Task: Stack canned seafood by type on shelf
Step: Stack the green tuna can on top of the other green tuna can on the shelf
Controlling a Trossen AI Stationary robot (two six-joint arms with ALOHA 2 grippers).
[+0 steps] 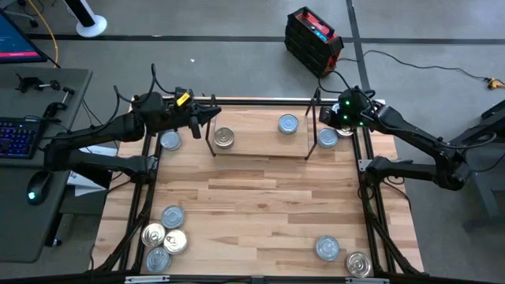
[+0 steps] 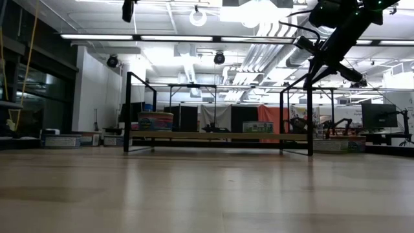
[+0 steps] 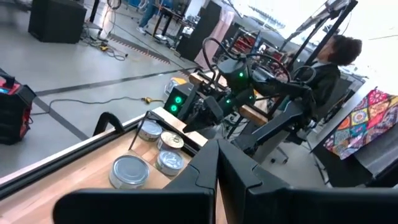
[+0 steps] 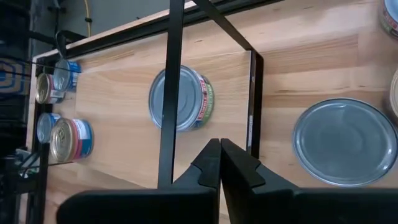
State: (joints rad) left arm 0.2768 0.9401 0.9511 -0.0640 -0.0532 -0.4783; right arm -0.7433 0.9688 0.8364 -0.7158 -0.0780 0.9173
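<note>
The shelf point(image 1: 260, 146) lies along the table's far part, with black brackets at both ends. On it lie flat a gold-lidded tin point(image 1: 224, 138) and a silver-lidded tin point(image 1: 288, 124) point(image 4: 180, 99). My left gripper point(image 1: 216, 115) point(image 3: 217, 149) is shut and empty, hovering by the shelf's left bracket, pointing right. My right gripper point(image 1: 323, 120) point(image 4: 219, 149) is shut and empty above the right bracket point(image 4: 252, 106). A silver tin point(image 1: 327, 138) point(image 4: 345, 143) lies on the table just right of the shelf. Another silver tin point(image 1: 170, 140) lies left of it.
Several tins cluster at the near left corner point(image 1: 164, 237), two more at the near right point(image 1: 341, 255). Two more tins sit under the right arm. Bare wood point(image 1: 260, 205) spans the table's middle. A person point(image 3: 329, 56) sits beyond the table's right side.
</note>
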